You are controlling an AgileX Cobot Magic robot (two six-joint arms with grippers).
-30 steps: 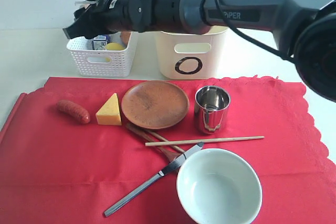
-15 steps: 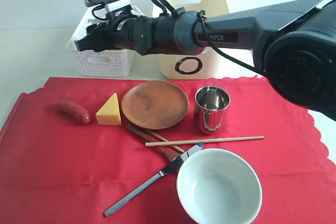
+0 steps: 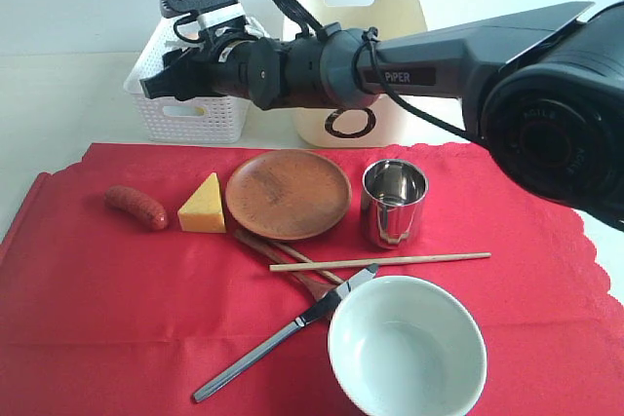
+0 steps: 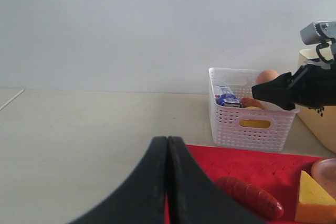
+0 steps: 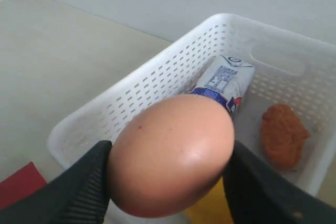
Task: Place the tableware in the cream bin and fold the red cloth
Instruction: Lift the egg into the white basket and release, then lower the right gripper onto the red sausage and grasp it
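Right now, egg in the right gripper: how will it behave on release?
Egg is smooth and rounded, held only at its sides by the right gripper, so probably slippery. Likely fragile: a drop may crack it. It would probably roll in the white basket.

Bright, diffuse light, faint shadows; the steel cup shows reflections, the egg a soft sheen.

Closed left jaws, right jaws clasping egg

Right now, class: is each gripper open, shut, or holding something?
Left gripper: shut, empty.
Right gripper: shut on the egg.
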